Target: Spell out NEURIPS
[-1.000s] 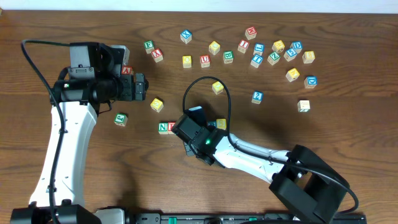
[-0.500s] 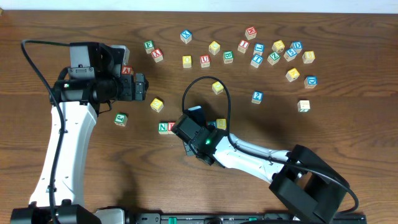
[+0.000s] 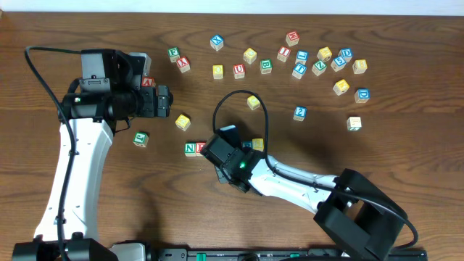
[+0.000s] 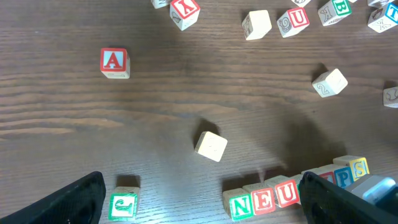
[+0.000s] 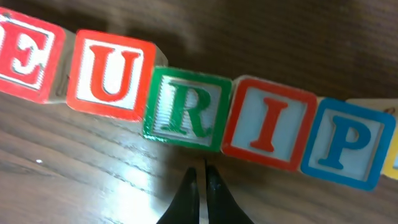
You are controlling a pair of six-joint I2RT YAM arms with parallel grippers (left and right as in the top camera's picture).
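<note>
A row of letter blocks lies mid-table. In the right wrist view it reads E, U, R, I, P, with a yellow block's edge at the far right. My right gripper is shut and empty, its tips just in front of the R and I blocks, not touching them. In the overhead view it covers the middle of the row; N and a yellow S show at the ends. My left gripper is open and empty, well above the table at the left.
A red A block, a yellow block and a green block lie near the left arm. Several loose letter blocks are scattered along the back. The right arm's cable loops over the table.
</note>
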